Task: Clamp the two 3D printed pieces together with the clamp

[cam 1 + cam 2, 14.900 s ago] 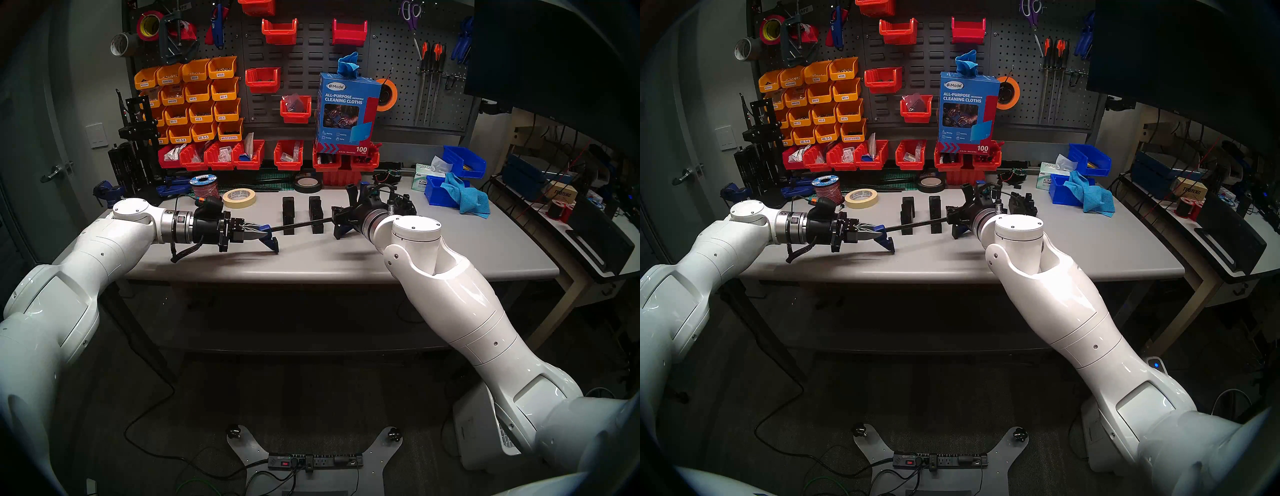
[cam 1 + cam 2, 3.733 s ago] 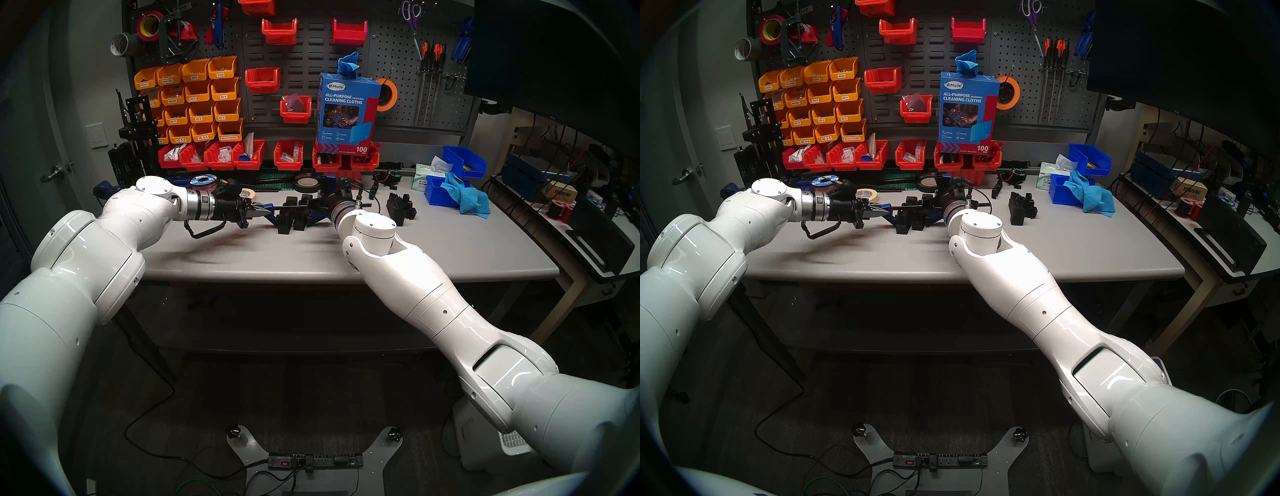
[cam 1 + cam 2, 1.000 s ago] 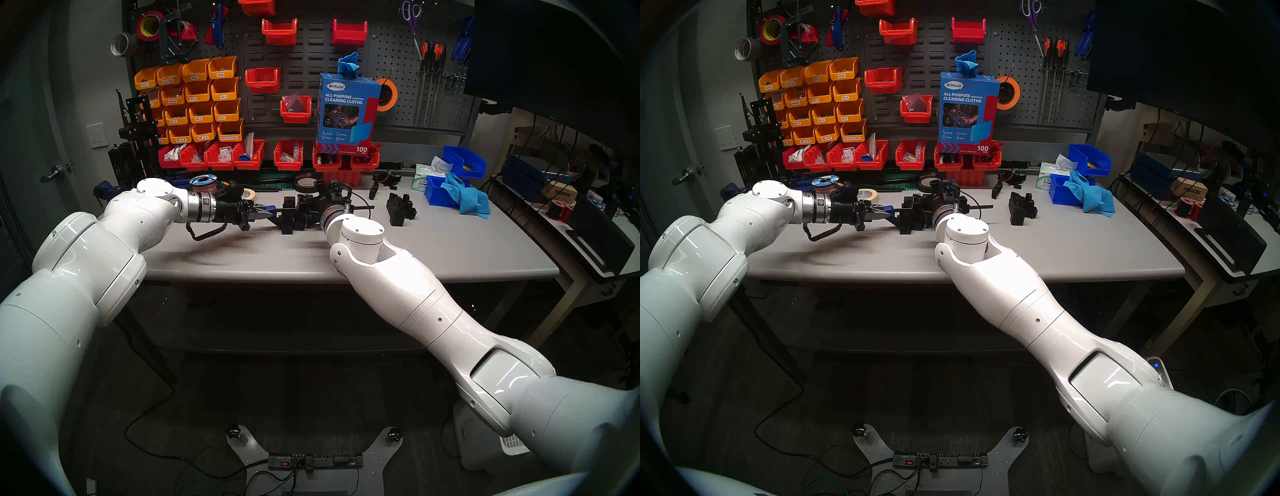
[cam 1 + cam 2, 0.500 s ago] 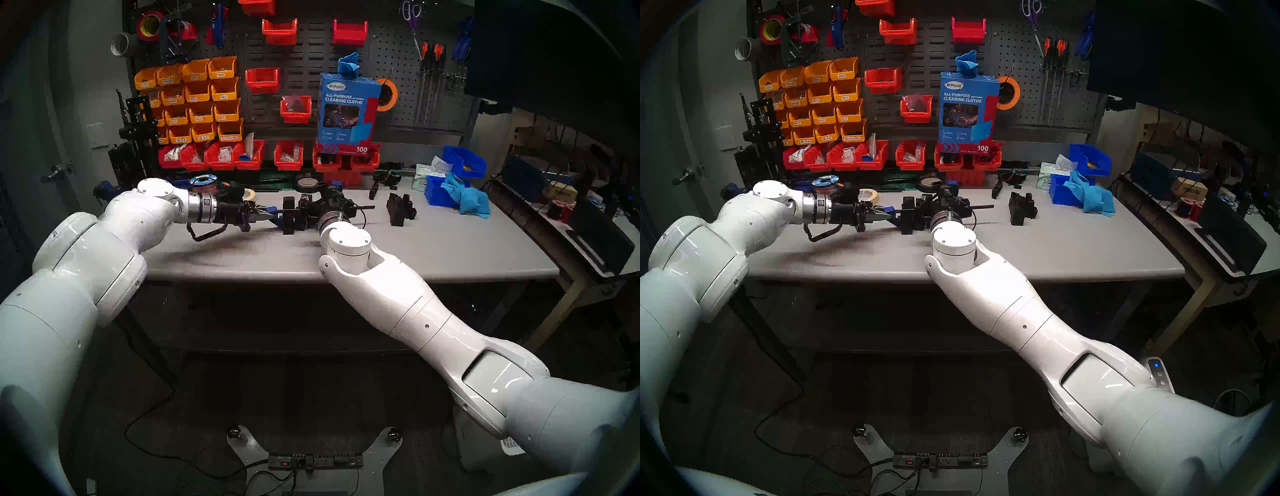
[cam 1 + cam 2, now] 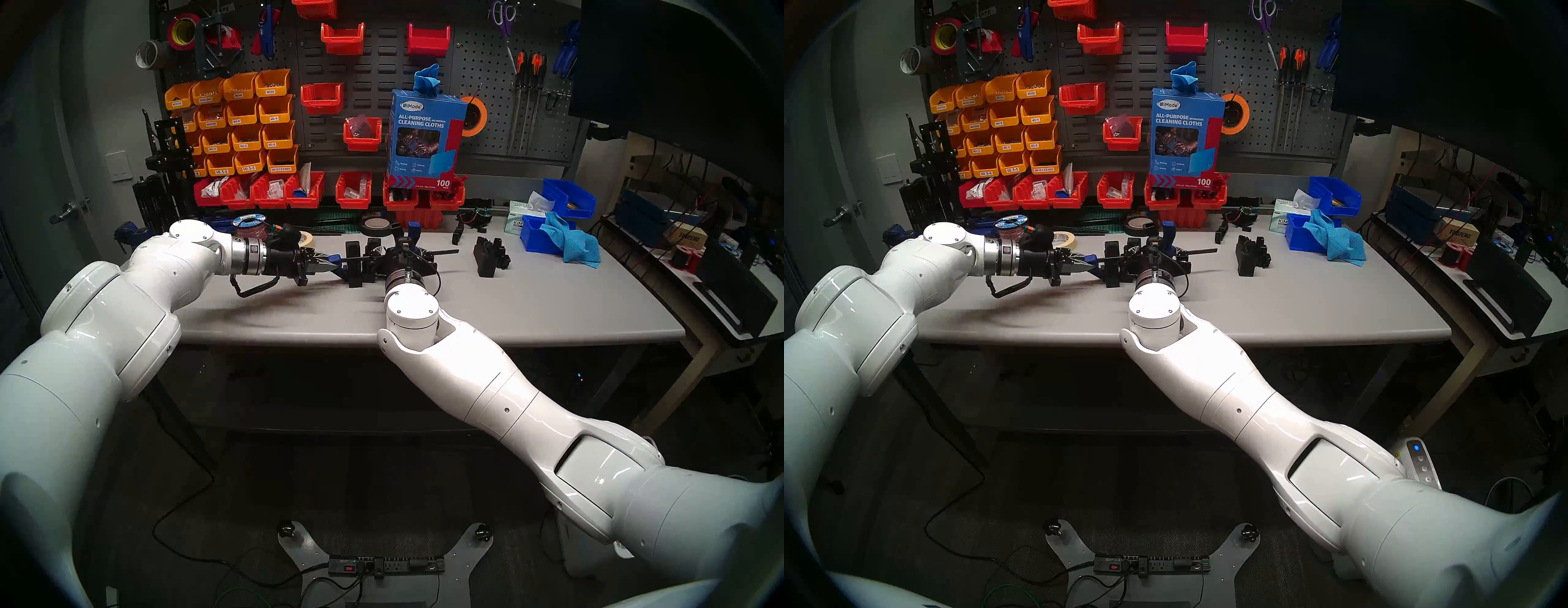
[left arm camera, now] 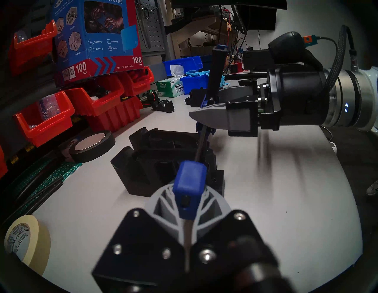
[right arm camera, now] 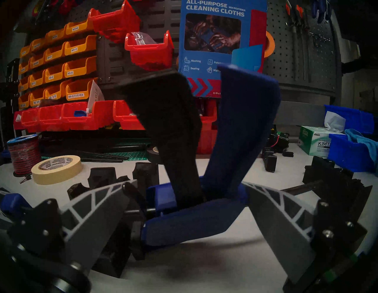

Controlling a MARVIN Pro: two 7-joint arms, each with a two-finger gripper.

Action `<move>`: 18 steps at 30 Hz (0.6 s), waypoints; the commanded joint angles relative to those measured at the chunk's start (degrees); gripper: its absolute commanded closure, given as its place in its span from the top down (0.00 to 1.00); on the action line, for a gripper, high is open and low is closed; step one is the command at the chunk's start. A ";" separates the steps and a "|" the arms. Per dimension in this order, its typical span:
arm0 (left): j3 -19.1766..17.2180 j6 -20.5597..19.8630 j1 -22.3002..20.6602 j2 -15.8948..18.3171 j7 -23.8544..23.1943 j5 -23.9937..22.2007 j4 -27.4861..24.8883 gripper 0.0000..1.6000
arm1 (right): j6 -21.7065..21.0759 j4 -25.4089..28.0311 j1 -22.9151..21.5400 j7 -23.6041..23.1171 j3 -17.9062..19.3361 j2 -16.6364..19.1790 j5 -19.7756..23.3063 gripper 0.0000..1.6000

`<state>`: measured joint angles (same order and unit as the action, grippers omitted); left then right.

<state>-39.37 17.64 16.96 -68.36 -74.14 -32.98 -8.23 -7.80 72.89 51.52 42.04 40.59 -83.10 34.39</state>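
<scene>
Right pincer (image 7: 188, 216) swung leftward, clamp (image 6: 189, 184) jaws half hidden behind blocks (image 5: 360, 265)

The right hand (image 5: 401, 254) hides where the clamp (image 5: 409, 237) meets the two 3D printed pieces (image 5: 360, 265).

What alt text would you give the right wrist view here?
The right gripper stands open, its grey fingers either side of the clamp, whose blue handle and black trigger rise up the middle. Behind lie the two 3D printed pieces, a roll of masking tape and red bins.
</scene>
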 commanded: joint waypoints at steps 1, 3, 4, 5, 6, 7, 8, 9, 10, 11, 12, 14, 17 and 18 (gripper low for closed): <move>0.18 0.25 -0.07 -1.20 -0.66 0.04 0.26 0.00 | -0.98 0.72 1.07 0.10 -0.56 0.21 0.24 0.72; 0.23 0.33 -0.09 -1.15 -0.69 -0.04 0.34 0.00 | -1.05 0.90 1.13 0.25 -0.56 0.32 0.23 0.72; 0.23 0.39 -0.08 -1.13 -0.70 -0.11 0.37 0.00 | -1.08 1.01 1.16 0.28 -0.55 0.38 0.27 0.73; 0.24 0.42 -0.08 -1.12 -0.71 -0.16 0.39 0.00 | -1.10 1.09 1.18 0.29 -0.55 0.43 0.30 0.73; 0.23 0.48 -0.08 -1.11 -0.74 -0.26 0.42 0.00 | -1.12 1.21 1.20 0.32 -0.54 0.49 0.33 0.72; 0.23 0.48 -0.08 -1.11 -0.74 -0.26 0.42 0.00 | -1.12 1.21 1.20 0.32 -0.54 0.49 0.33 0.72; 0.23 0.51 -0.08 -1.11 -0.76 -0.33 0.45 0.00 | -1.15 1.32 1.22 0.34 -0.54 0.55 0.34 0.71; 0.26 0.57 -0.10 -1.11 -0.82 -0.43 0.51 0.00 | -1.18 1.49 1.23 0.41 -0.58 0.67 0.36 0.67; 0.26 0.57 -0.10 -1.11 -0.82 -0.43 0.51 0.00 | -1.18 1.49 1.23 0.41 -0.58 0.67 0.36 0.67; 0.27 0.61 -0.09 -1.12 -0.86 -0.50 0.54 0.00 | -1.21 1.58 1.23 0.43 -0.63 0.76 0.33 0.66; 0.30 0.66 -0.09 -1.14 -0.93 -0.61 0.58 0.00 | -1.30 1.76 1.22 0.59 -0.69 0.88 0.30 0.61; 0.33 0.69 -0.09 -1.14 -0.96 -0.65 0.60 0.00 | -1.39 1.87 1.21 0.68 -0.71 0.93 0.31 0.50; 0.45 0.74 -0.13 -1.17 -1.04 -0.77 0.66 0.00 | -1.57 2.21 1.19 0.62 -0.83 1.20 0.39 0.00; 0.52 0.76 -0.15 -1.19 -1.04 -0.84 0.68 0.00 | -1.74 2.55 1.21 0.44 -0.92 1.45 0.50 0.00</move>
<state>-38.98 18.52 17.02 -68.54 -74.82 -33.90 -7.64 -8.48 74.78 52.18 42.80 40.19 -82.11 34.73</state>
